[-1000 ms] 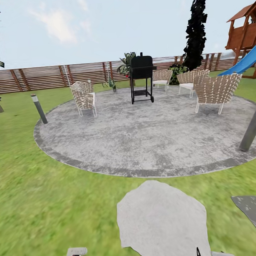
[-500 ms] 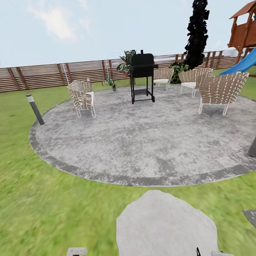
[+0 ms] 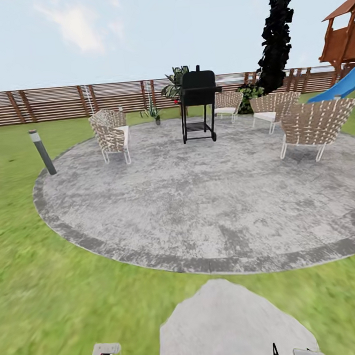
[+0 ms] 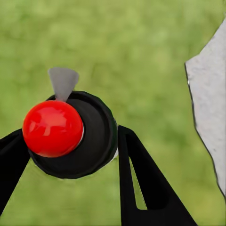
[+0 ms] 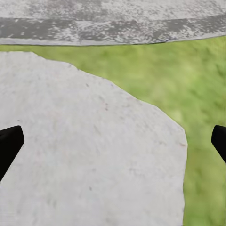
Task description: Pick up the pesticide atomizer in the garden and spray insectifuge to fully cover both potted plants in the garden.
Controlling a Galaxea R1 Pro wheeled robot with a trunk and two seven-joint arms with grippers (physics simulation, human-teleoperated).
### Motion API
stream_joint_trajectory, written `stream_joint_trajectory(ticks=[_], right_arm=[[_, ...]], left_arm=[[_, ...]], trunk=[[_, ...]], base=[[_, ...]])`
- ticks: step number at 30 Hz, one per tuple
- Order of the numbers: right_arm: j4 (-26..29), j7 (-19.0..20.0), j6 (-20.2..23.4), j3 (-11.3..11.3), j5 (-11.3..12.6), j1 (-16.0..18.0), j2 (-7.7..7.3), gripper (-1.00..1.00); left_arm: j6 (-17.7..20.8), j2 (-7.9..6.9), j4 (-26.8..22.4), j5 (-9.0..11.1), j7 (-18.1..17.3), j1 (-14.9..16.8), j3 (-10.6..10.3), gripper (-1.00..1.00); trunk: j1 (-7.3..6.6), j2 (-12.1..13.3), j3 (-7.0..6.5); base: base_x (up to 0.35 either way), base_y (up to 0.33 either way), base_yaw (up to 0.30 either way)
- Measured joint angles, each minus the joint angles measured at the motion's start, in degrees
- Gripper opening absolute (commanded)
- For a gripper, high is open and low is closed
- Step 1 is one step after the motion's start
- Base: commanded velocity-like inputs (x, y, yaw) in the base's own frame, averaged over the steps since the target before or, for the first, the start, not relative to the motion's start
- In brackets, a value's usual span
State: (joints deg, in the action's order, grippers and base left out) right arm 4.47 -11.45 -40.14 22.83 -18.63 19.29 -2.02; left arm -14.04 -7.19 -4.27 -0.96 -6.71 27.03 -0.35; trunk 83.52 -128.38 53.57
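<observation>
In the left wrist view the pesticide atomizer (image 4: pixel 70 136) appears end-on, a round black end with a red knob. My left gripper (image 4: pixel 70 155) is shut on it, one black finger on each side. In the head view it can't be made out at the left gripper at the bottom edge. My right gripper (image 5: pixel 113 143) is open, its fingertips (image 5: pixel 9 141) wide apart over a pale stepping stone (image 5: pixel 89 155). A small spiky plant (image 3: pixel 152 114) in a little pot stands far off by the fence. It is too small to tell whether it is one of the potted plants.
The lawn (image 3: pixel 58 295) leads to round grey mottled paving (image 3: pixel 201 197). On the paving stand a black grill (image 3: pixel 197 103) and several wicker chairs (image 3: pixel 110 134). Short bollards (image 3: pixel 42 151) flank it. A slat fence (image 3: pixel 58 102), a dark tree (image 3: pixel 278 34) and a slide (image 3: pixel 341 85) lie behind.
The whole view has shifted: the paving and stepping stone sit lower and nearer, so the camera has moved forward. Both grippers keep their places at the bottom edge.
</observation>
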Motion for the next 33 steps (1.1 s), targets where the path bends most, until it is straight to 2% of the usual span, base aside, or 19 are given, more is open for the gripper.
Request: stream_joint_trajectory(ticks=[33], right_arm=[[0.0, -0.1, 0.0, 0.0, 0.0, 0.0, -0.18, 1.00]], left_arm=[[0.0, 0.00, 0.0, 0.0, 0.0, 0.0, 0.0, -1.00]], trunk=[[0.00, 0.0, 0.00]], base=[[0.339, 0.000, 0.000]])
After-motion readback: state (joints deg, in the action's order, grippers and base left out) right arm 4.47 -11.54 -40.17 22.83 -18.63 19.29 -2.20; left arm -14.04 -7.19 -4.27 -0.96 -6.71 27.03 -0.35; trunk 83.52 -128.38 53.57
